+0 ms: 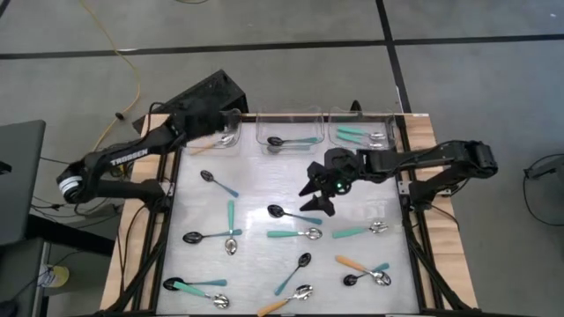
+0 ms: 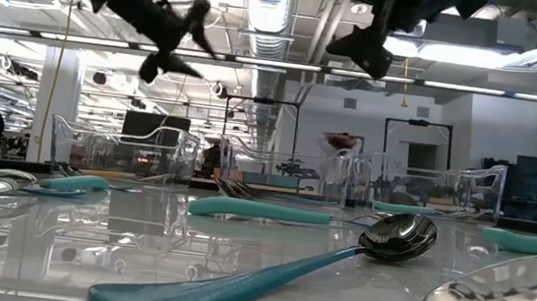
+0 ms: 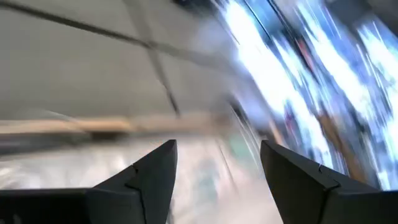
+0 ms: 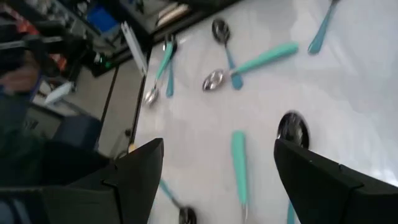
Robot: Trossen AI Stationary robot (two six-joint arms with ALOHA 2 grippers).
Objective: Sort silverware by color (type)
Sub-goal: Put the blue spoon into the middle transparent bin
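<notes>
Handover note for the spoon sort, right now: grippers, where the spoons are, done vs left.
Left gripper: open, empty, over the left bin, which holds a silver spoon.
Right gripper: open, empty, above mid-table near a black-bowled teal spoon.
Done: middle bin holds a black-bowled teal spoon; right bin holds teal-handled silver spoons.
Left: roughly a dozen spoons loose on the table, including two orange-handled near the front.
</notes>
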